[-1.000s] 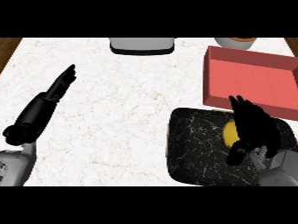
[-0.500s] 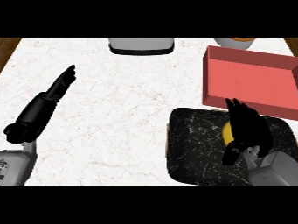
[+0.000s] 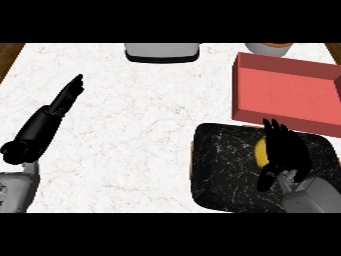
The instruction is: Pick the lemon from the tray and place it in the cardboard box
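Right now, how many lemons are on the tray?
1. The lemon lies near the middle of the dark tray, mostly covered by the right hand; only its left edge shows. The hand and forearm may hide something else there.

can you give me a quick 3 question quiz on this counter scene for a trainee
1. True or false: the lemon lies in the red box.
2. Which hand is over the lemon: A left hand, B right hand?
3. Fill in: the lemon rests on the black ____.

Key: 1 false, it is on the tray; 2 B; 3 tray.
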Controlling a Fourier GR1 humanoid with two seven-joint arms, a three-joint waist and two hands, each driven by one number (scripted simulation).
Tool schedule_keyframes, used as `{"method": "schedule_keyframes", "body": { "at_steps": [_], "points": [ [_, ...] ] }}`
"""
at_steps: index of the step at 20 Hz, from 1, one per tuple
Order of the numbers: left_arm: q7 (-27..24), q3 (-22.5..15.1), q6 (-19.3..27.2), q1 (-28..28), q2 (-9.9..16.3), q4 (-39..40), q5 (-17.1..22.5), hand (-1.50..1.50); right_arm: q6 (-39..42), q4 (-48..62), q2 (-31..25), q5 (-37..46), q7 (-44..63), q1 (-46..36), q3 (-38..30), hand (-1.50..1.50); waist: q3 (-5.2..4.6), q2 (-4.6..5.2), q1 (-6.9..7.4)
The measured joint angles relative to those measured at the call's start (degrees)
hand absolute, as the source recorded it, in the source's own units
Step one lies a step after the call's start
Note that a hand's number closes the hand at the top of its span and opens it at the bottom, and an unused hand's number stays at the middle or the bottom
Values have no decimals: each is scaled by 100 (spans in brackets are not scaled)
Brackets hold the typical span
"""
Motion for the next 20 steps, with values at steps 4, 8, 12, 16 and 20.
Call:
{"method": "schedule_keyframes", "body": {
  "at_steps": [4, 8, 12, 16, 20],
  "points": [
    [101, 37, -34, -75, -84, -86, -72, 0, 18, 243, -21, 171, -522, 182, -177, 150, 0, -1, 1],
    [149, 94, -124, -57, -77, -143, -92, 0, -206, 432, -22, 541, -1091, 166, -135, 150, -13, -12, 7],
    [230, 15, -34, -63, -260, -219, -231, 0, -427, 646, 67, 986, -1386, 11, -162, 150, -15, -12, 9],
    [184, 21, -119, -134, -250, -163, -184, 0, -372, 372, 59, 962, -2583, -88, 524, 150, -4, 13, 112],
    [160, -56, -163, -197, -291, -152, -186, 0, -245, -137, 118, 770, -4176, -253, 1479, 150, 13, 35, 283]
  ]
}}
